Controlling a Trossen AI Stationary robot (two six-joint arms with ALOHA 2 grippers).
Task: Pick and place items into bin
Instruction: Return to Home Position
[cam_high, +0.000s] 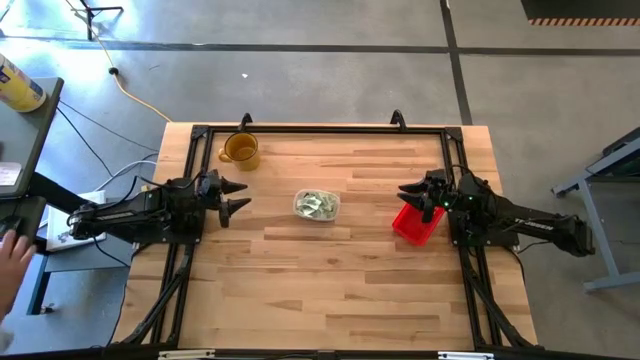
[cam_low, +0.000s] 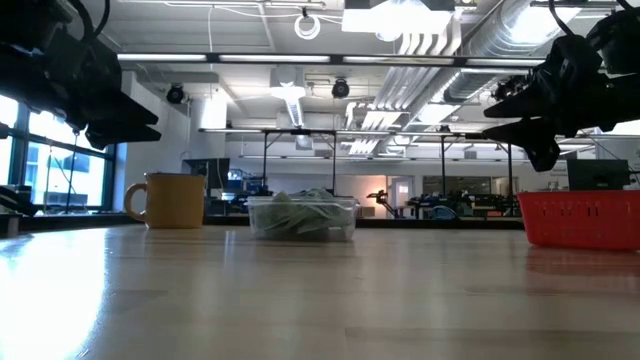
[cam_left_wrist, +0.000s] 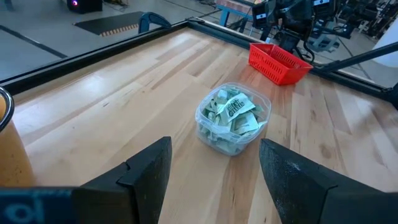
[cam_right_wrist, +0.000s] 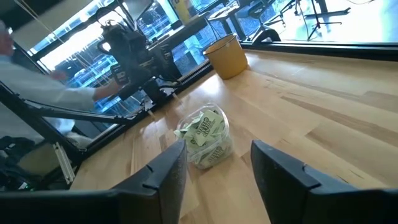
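Looks not yet begun. Shows the items (cam_left_wrist: 233, 113) heaped inside the clear tub, at the middle of the table (cam_high: 330, 290), filling it close to the rim. Reveals no loose item on the bare wood in the high view, nor in either wrist view. Cannot settle whether the red mesh basket (cam_high: 415, 226), at 4 o'clock from the tub, holds anything, though it seems empty from the left wrist view. Leaves, by this judgement, all the items still to pick and place into the red basket.

At 9 o'clock from the tub and well apart from it: the left end effector (cam_high: 245, 195), raised off the table, fingers spread, carrying nothing. At 3 o'clock from the tub, above the basket's 11 o'clock edge: the right end effector (cam_high: 404, 197), likewise raised, fingers spread and empty. At 11 o'clock from the tub, near the table's far edge: an amber mug (cam_high: 240, 150), apart from everything else.
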